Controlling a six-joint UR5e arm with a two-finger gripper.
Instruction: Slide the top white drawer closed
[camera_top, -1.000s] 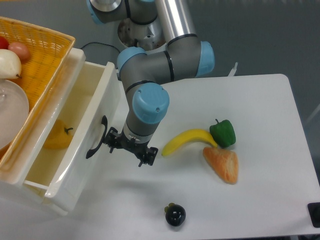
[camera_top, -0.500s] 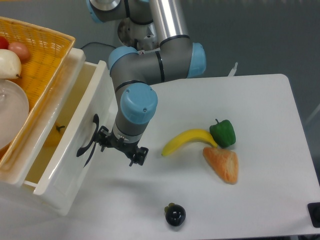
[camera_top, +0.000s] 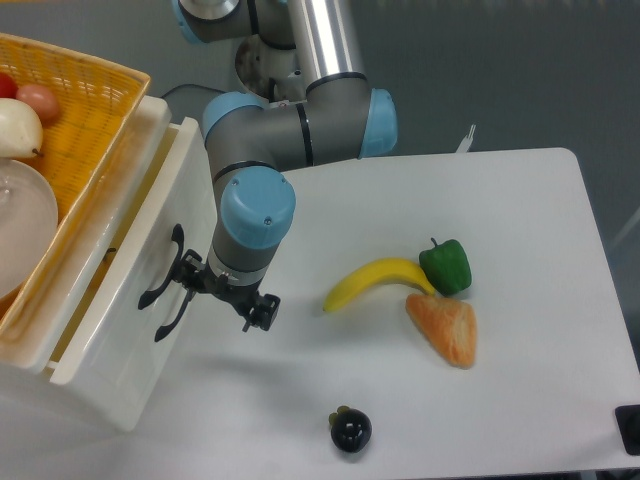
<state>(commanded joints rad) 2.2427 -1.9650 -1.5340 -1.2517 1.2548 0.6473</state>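
Top white drawer (camera_top: 120, 290) sits at the left desk edge under the yellow wicker basket (camera_top: 75, 120), now pushed most of the way in; only a narrow gap stays open, much narrower than a second ago. Arm has moved left with it. Pincer (camera_top: 222, 297) presses against the drawer front by the black handle (camera_top: 165, 285), gripping nothing; its jaws are wide open. Judged: closing nearly done, short push left. On the white desk (camera_top: 520, 250): banana (camera_top: 375, 280), green pepper (camera_top: 446, 265), orange wedge (camera_top: 445, 330), dark round fruit (camera_top: 351, 430), all well apart from the drawer path. Nothing seen blocking it.
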